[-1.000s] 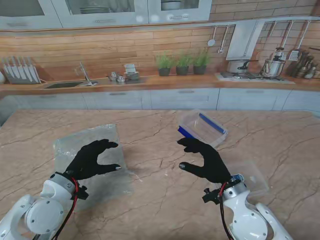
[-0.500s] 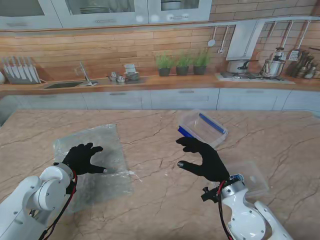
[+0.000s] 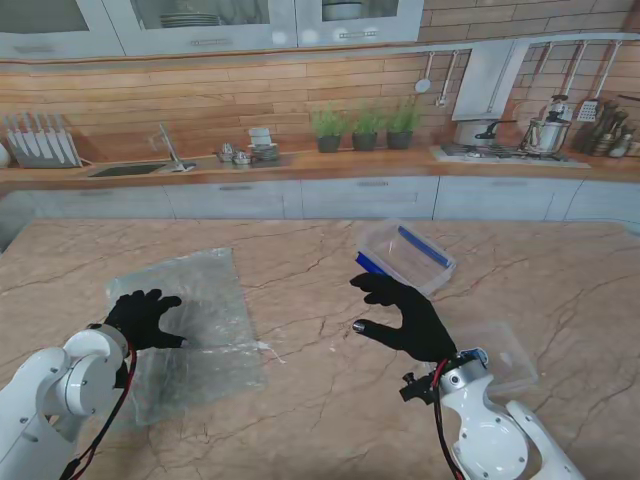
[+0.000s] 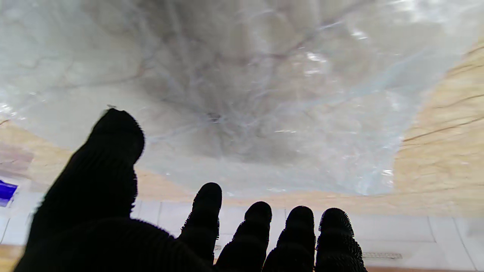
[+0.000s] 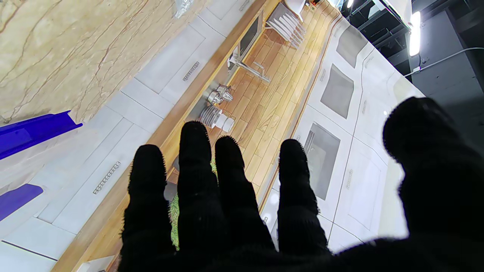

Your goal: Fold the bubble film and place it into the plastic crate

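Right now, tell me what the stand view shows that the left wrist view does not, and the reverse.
Only the stand view shows the right hand, open and raised near the plastic crate, a clear, rigid plastic piece beside the right wrist, and the whole bubble film lying flat and unfolded. Only the left wrist view shows the film's wrinkled surface close up, with the fingertips spread and apart from it. Both show the left hand open over the bubble film on the marble table.

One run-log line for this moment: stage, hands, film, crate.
stage: pre-fold | left hand: open over clear bubble film | right hand: open, empty | film: flat | clear blue-handled plastic crate: no film inside
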You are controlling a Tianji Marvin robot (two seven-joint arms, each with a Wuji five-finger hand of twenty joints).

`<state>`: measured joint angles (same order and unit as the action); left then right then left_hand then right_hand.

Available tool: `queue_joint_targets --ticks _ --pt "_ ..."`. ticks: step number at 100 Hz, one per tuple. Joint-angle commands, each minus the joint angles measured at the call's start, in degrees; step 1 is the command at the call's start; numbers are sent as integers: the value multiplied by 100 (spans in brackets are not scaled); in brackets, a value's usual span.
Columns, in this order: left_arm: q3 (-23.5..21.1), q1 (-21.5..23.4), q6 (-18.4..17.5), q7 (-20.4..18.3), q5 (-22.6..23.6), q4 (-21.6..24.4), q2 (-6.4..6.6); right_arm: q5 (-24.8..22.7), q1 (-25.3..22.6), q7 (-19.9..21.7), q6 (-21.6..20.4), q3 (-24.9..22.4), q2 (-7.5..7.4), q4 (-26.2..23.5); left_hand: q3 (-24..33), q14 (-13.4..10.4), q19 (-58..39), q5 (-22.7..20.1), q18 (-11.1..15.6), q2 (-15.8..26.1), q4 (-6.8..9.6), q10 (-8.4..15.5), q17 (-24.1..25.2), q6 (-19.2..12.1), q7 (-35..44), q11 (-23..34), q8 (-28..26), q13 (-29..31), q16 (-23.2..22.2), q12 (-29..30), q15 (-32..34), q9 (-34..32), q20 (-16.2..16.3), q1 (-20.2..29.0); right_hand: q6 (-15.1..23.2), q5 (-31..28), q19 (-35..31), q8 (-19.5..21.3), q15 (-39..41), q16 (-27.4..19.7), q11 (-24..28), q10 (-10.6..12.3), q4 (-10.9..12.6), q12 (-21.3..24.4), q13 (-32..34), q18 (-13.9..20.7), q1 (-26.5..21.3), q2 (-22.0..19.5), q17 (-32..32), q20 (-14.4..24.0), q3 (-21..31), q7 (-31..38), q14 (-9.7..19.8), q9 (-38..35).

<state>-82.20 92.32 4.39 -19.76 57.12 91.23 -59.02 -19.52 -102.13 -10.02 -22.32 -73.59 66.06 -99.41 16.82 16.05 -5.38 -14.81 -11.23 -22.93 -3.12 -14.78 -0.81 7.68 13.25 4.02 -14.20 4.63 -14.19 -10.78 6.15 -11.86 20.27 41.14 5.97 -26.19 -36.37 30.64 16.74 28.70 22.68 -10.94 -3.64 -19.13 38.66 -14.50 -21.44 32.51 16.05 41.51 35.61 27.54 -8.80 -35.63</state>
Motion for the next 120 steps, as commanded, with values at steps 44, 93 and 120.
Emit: queue_joint_targets --ticks 44,93,120 --pt "459 -346 305 -212 -507 -682 86 85 87 46 87 100 19 64 678 -127 67 355 203 70 119 142 38 -136 315 428 1 -141 13 -94 129 181 -80 237 146 -11 148 -25 99 92 -51 37 85 -20 -80 -1 277 -143 -23 182 -50 -3 96 25" --pt "2724 -2163 928 -277 -1425 -1694 28 215 119 27 65 139 39 102 946 -156 -222 300 -113 704 228 202 -168 -175 532 656 -167 47 -213 -285 504 -102 249 570 132 -71 133 -30 134 109 -30 1 129 -15 -62 -35 321 -519 -10 206 -154 -11 59 -23" --pt "4046 -3104 988 -410 -2364 -1930 -105 253 98 0 23 118 49 95 1024 75 -794 346 -522 827 224 162 -623 -180 577 751 -175 711 -624 -322 964 -277 966 548 126 -88 136 -34 136 112 -40 -6 143 -7 -68 -43 333 -578 -19 212 -187 -19 58 -24"
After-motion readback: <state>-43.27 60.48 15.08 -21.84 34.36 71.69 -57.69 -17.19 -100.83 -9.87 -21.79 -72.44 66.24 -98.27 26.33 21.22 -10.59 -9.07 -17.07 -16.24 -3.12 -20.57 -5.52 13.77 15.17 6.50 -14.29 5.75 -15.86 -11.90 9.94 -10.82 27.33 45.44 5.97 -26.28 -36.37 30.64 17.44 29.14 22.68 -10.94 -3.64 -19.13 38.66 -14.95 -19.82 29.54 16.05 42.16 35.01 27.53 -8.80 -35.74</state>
